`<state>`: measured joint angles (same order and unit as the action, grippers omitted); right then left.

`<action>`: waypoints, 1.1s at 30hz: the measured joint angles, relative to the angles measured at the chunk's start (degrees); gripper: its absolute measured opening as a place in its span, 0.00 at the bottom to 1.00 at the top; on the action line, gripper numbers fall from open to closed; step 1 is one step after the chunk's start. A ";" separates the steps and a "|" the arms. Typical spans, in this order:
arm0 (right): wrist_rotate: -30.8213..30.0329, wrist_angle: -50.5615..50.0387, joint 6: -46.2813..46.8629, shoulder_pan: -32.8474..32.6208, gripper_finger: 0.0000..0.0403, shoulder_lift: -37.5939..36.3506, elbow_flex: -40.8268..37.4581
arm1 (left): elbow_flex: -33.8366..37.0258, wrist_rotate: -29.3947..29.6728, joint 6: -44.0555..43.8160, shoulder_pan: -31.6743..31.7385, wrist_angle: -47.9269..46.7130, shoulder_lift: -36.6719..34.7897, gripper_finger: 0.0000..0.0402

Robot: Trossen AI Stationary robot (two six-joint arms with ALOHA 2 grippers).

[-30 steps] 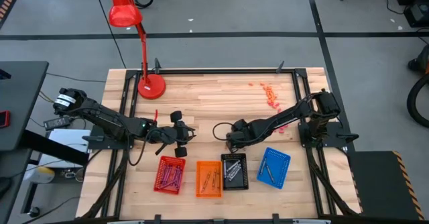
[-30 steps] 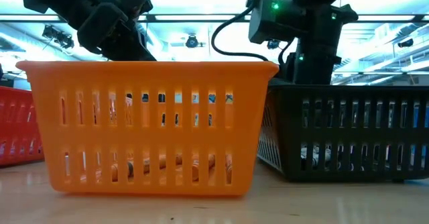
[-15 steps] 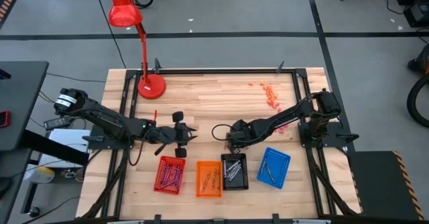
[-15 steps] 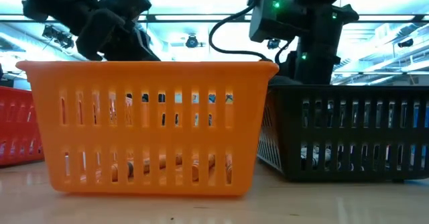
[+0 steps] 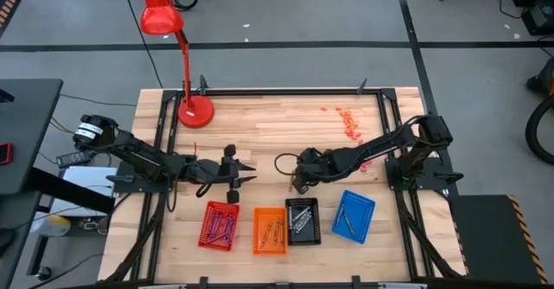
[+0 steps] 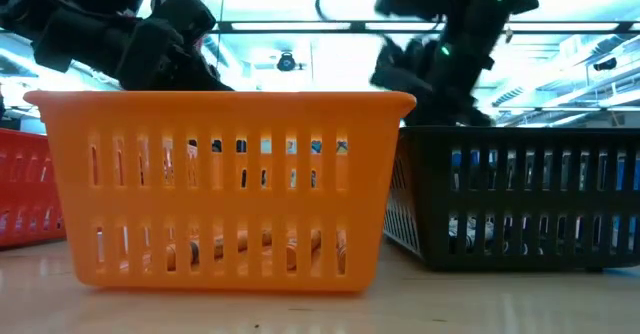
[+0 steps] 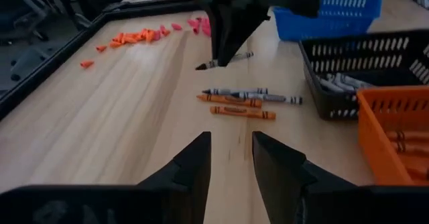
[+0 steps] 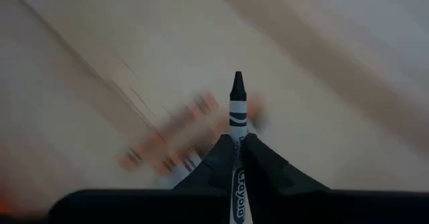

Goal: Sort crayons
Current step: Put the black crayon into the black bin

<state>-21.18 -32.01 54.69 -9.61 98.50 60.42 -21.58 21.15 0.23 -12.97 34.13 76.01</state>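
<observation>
My right gripper (image 8: 236, 138) is shut on a black crayon (image 8: 236, 110) with a white wrapper, just behind the black tray (image 5: 303, 220) near the table's middle (image 5: 297, 182). The left wrist view shows that gripper (image 7: 224, 49) from afar, with the crayon (image 7: 242, 55) sticking out on both sides. Below it, a few loose crayons, grey (image 7: 251, 94) and orange (image 7: 234, 102), lie flat on the wood. My left gripper (image 7: 231, 140) stands open over bare wood to the left (image 5: 245, 173), behind the red tray (image 5: 220, 225). My right gripper pinches the black crayon between its two fingers on the wrapper (image 8: 236, 129), back from the black tip (image 8: 236, 83). The fingers come from above, and the crayon lies across them, about level. It looks lifted just clear of the table.
Four mesh trays stand in a row near the front edge: red, orange (image 5: 269, 230), black and blue (image 5: 353, 215), each with crayons inside. Pink and orange crumbs (image 5: 349, 123) lie at the far right. A red desk lamp (image 5: 192, 107) stands at the far left.
My right gripper has risen from the table and tipped, drifting a little toward the far edge, with the black crayon between its fingers. My left gripper has stayed almost in place.
</observation>
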 joint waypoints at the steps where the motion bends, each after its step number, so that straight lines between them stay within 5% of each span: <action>1: -1.66 2.49 -1.57 -0.23 0.07 -0.46 0.02 | 0.02 0.02 0.17 0.07 1.01 0.37 0.30; 14: -13.72 41.92 -33.60 -3.56 0.07 -1.12 0.17 | 0.00 -4.12 3.59 0.07 14.10 4.63 0.30; 33: -4.04 58.53 -51.79 -4.45 0.07 -1.12 0.22 | -1.69 -4.52 0.37 -0.10 21.82 4.63 0.32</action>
<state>-25.22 26.51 2.90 -14.06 97.38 60.64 -23.27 16.62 0.60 -13.07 55.95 80.64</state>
